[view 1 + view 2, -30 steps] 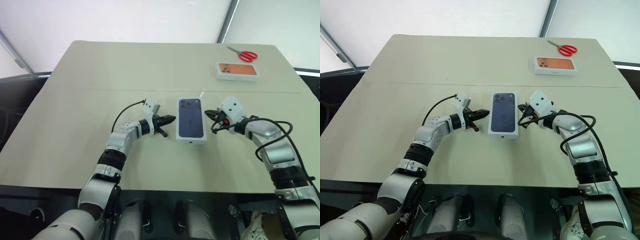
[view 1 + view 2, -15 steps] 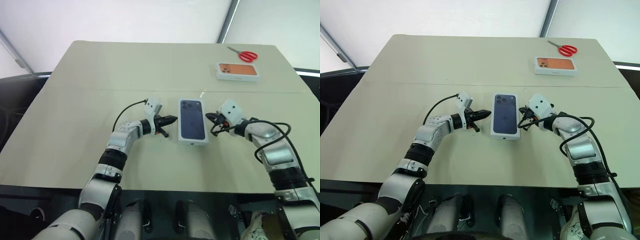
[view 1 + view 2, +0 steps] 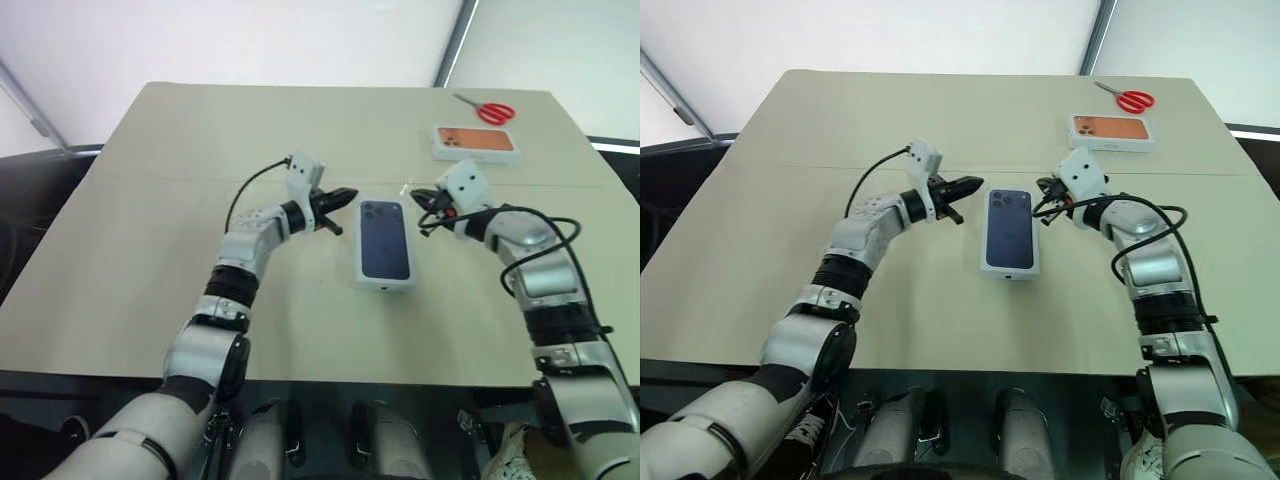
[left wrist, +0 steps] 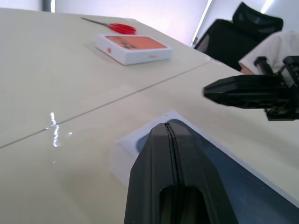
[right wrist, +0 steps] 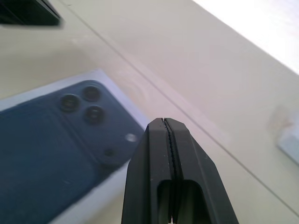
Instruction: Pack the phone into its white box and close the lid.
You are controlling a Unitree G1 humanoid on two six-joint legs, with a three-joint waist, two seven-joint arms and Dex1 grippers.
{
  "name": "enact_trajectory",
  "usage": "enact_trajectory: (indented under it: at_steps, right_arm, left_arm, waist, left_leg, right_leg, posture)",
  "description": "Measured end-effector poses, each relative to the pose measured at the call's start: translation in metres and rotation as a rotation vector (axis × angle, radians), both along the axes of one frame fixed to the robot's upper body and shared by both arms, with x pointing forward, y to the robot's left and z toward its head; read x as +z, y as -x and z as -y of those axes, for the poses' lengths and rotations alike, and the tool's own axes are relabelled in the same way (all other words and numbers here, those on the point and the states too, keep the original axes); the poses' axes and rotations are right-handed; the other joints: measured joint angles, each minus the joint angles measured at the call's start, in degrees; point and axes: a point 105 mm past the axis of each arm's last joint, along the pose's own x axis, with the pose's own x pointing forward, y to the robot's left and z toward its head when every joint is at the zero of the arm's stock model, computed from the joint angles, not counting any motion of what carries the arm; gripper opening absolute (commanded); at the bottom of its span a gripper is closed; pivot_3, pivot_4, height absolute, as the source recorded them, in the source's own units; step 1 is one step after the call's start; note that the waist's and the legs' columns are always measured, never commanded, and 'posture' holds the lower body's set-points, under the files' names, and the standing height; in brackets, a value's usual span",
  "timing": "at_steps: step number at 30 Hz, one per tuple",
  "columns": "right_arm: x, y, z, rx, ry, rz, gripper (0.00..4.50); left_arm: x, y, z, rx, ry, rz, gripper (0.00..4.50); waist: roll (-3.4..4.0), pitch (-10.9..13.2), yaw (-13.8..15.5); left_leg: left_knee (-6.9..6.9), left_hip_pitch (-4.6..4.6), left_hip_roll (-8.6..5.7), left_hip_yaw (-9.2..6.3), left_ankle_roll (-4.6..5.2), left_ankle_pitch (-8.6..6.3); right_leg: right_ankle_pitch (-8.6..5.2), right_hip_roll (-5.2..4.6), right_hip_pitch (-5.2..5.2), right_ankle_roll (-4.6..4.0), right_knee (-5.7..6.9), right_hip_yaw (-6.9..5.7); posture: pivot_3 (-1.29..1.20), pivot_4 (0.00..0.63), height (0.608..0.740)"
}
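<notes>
I see the white box (image 3: 386, 252) lying flat mid-tabletop (image 3: 150, 250) w/ the lid (image 3: 1009, 231) on it, dark blue phone print facing up, camera end pointing away from me. The phone itself I can't see, so I judge it's already inside under the lid; can't confirm. Left end effector (image 3: 342, 196) hangs just off the box's far left corner, fingers pressed together, nothing between them, not touching the box. Right end effector (image 3: 419, 197) mirrors it at the far right corner, fingers together too, empty, apart from the box. In the left wrist view the closed fingers (image 4: 173, 172) point over the lid's corner toward the other end effector's dark tip; in the right wrist view the shut fingers (image 5: 170, 177) sit to the right of the printed camera lenses. My read: both are shut bc closed tips work as pushers for seating or squaring a lid, not for gripping. Lid looks seated, edges even all round, but task seems still under way. Other box w/ the orange phone picture (image 3: 475, 142) and red scissors (image 3: 488, 109) sit well apart at the far right, not involved.
</notes>
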Motion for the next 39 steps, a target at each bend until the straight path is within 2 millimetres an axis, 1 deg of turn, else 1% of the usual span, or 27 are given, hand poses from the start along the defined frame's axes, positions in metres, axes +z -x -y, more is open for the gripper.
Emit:
enact_trajectory:
  at_steps: [3,6,8,10,15,18,20,21,22,23,25,27,28,30,33,35,36,37,38,39]
  right_arm:
    - [-0.014,-0.005,-0.004,0.008,0.037,-0.022,0.01]
    - [-0.029,-0.006,-0.005,-0.003,0.065,-0.058,0.01]
    - [-0.034,-0.002,-0.005,0.009,0.094,-0.068,0.01]
    - [-0.037,0.005,-0.007,0.043,0.112,-0.08,0.01]
    - [-0.041,0.024,-0.006,0.103,0.131,-0.121,0.01]
    - [-0.045,0.049,-0.007,0.192,0.132,-0.185,0.01]
    - [-0.048,0.065,-0.007,0.237,0.116,-0.239,0.01]
    - [-0.049,0.071,-0.008,0.258,0.106,-0.262,0.01]
    - [-0.05,0.078,-0.009,0.277,0.097,-0.29,0.01]
    - [-0.051,0.083,-0.008,0.292,0.099,-0.309,0.01]
    - [-0.05,0.091,-0.008,0.319,0.11,-0.341,0.01]
    - [-0.05,0.094,-0.01,0.336,0.108,-0.353,0.01]
    - [-0.05,0.095,-0.012,0.345,0.106,-0.359,0.01]
    - [-0.05,0.096,-0.013,0.353,0.108,-0.359,0.01]
    - [-0.05,0.094,-0.016,0.357,0.104,-0.357,0.01]
    - [-0.049,0.09,-0.018,0.343,0.057,-0.367,0.01]
    - [-0.047,0.086,-0.019,0.335,0.014,-0.383,0.4]
    - [-0.047,0.084,-0.021,0.33,-0.02,-0.397,0.56]
    - [-0.044,0.083,-0.022,0.329,-0.058,-0.408,0.91]
    - [-0.039,0.08,-0.02,0.324,-0.08,-0.4,1.33]
  left_arm:
    - [-0.019,0.0,0.015,-0.004,-0.043,-0.033,0.0]
    - [-0.035,0.001,0.018,0.0,-0.106,-0.027,0.0]
    - [-0.037,0.004,0.022,-0.023,-0.167,0.032,0.0]
    - [-0.038,0.006,0.023,-0.043,-0.185,0.047,0.0]
    - [-0.046,0.02,0.017,-0.133,-0.195,0.074,0.0]
    - [-0.051,0.038,0.004,-0.206,-0.177,0.075,0.0]
    - [-0.054,0.054,-0.002,-0.261,-0.151,0.041,0.0]
    - [-0.056,0.065,-0.006,-0.307,-0.14,0.015,0.0]
    - [-0.058,0.078,-0.007,-0.356,-0.14,0.0,0.0]
    - [-0.061,0.085,-0.008,-0.383,-0.142,-0.011,0.0]
    - [-0.062,0.095,-0.005,-0.41,-0.147,-0.024,0.0]
    - [-0.062,0.098,-0.004,-0.421,-0.149,-0.036,0.0]
    - [-0.065,0.1,-0.002,-0.431,-0.16,-0.054,0.0]
    - [-0.071,0.103,0.0,-0.437,-0.172,-0.08,0.0]
    - [-0.073,0.099,-0.001,-0.413,-0.179,-0.083,0.0]
    - [-0.072,0.096,-0.003,-0.394,-0.178,-0.081,0.0]
    - [-0.07,0.092,-0.005,-0.376,-0.177,-0.08,0.4]
    - [-0.066,0.086,-0.007,-0.355,-0.177,-0.073,0.55]
    - [-0.059,0.079,-0.013,-0.324,-0.171,-0.059,0.89]
    - [-0.05,0.071,-0.023,-0.284,-0.174,-0.038,1.28]
  waist:
    - [0.0,0.0,-0.17]
    - [0.0,0.0,-0.3]
    - [0.01,-0.03,-0.19]
    - [0.0,-0.05,-0.19]
    - [0.02,-0.1,-0.24]
    - [0.03,-0.15,-0.23]
    - [0.03,-0.17,-0.2]
    - [0.03,-0.19,-0.2]
    - [0.06,-0.21,-0.2]
    - [0.08,-0.22,-0.18]
    - [0.03,-0.25,0.27]
    - [0.02,-0.26,0.33]
    - [0.02,-0.26,0.29]
    - [0.02,-0.26,0.1]
    - [0.02,-0.25,0.0]
    - [0.01,-0.25,-0.15]
    - [0.01,-0.24,-0.11]
    - [0.01,-0.23,-0.06]
    - [0.02,-0.21,-0.04]
    - [0.03,-0.2,-0.05]
  left_leg:
    - [0.0,0.01,-0.01,0.03,0.0,0.0]
    - [-0.01,0.02,0.01,0.03,0.0,0.01]
    - [-0.01,0.08,0.01,0.02,0.0,0.0]
    - [0.01,0.09,0.02,0.01,0.0,0.0]
    - [0.01,0.12,0.05,-0.05,-0.02,-0.01]
    - [0.01,0.13,0.08,-0.08,-0.02,-0.02]
    - [0.02,0.16,0.09,-0.1,-0.03,-0.02]
    - [0.02,0.16,0.1,-0.11,-0.03,-0.02]
    - [0.02,0.17,0.1,-0.11,-0.04,-0.02]
    - [0.02,0.19,0.1,-0.12,-0.03,-0.03]
    - [0.06,0.17,0.07,-0.21,0.0,-0.05]
    - [0.06,0.17,0.07,-0.22,0.07,-0.09]
    - [0.05,0.16,0.06,-0.22,0.25,-0.21]
    - [0.05,0.12,0.07,-0.22,0.23,-0.19]
    - [0.05,0.12,0.08,-0.22,0.04,-0.08]
    - [0.05,0.12,0.09,-0.21,0.04,-0.07]
    - [0.05,0.1,0.09,-0.21,0.05,-0.07]
    - [0.05,0.06,0.1,-0.21,0.05,-0.07]
    - [0.05,0.01,0.1,-0.21,0.06,-0.07]
    - [0.05,-0.02,0.09,-0.21,0.05,-0.07]
  right_leg:
    - [0.01,0.01,-0.01,0.02,0.01,0.0]
    - [0.01,0.01,-0.03,0.02,0.07,0.02]
    - [0.0,0.01,0.0,0.02,0.09,0.02]
    - [0.0,0.0,0.01,0.01,0.09,0.02]
    - [0.01,-0.05,0.03,-0.01,0.09,0.03]
    - [0.01,-0.1,0.05,-0.02,0.09,0.08]
    - [0.01,-0.12,0.09,-0.03,0.09,0.08]
    - [0.02,-0.12,0.09,-0.05,0.08,0.08]
    - [0.02,-0.13,0.09,-0.06,0.08,0.08]
    - [0.02,-0.15,0.11,-0.06,0.08,0.08]
    - [0.02,-0.19,0.2,-0.06,-0.01,-0.01]
    - [0.02,-0.21,0.23,-0.07,-0.1,-0.03]
    - [0.02,-0.22,0.22,-0.07,-0.1,-0.03]
    - [0.02,-0.22,0.17,-0.06,-0.09,-0.04]
    - [0.02,-0.21,0.16,-0.06,-0.09,-0.05]
    - [0.06,-0.2,0.15,-0.11,-0.09,-0.05]
    - [0.08,-0.2,0.11,-0.15,-0.08,-0.05]
    - [0.1,-0.2,0.06,-0.18,-0.08,-0.06]
    - [0.11,-0.21,0.01,-0.19,-0.07,-0.06]
    - [0.11,-0.21,-0.01,-0.18,-0.06,-0.06]
  posture:
    - [0.0,0.15,0.738]
    - [0.0,0.15,0.738]
    - [0.0,0.15,0.738]
    - [0.0,0.15,0.738]
    - [0.0,0.15,0.738]
    - [0.0,0.15,0.738]
    - [0.0,0.15,0.738]
    - [0.0,0.15,0.738]
    - [0.0,0.15,0.738]
    - [0.0,0.15,0.738]
    - [0.0,0.15,0.738]
    - [0.0,0.15,0.738]
    - [0.0,0.15,0.738]
    - [0.0,0.15,0.738]
    - [0.0,0.15,0.738]
    - [0.0,0.15,0.738]
    - [0.0,0.15,0.738]
    - [0.0,0.15,0.738]
    - [0.0,0.15,0.738]
    - [0.0,0.15,0.738]
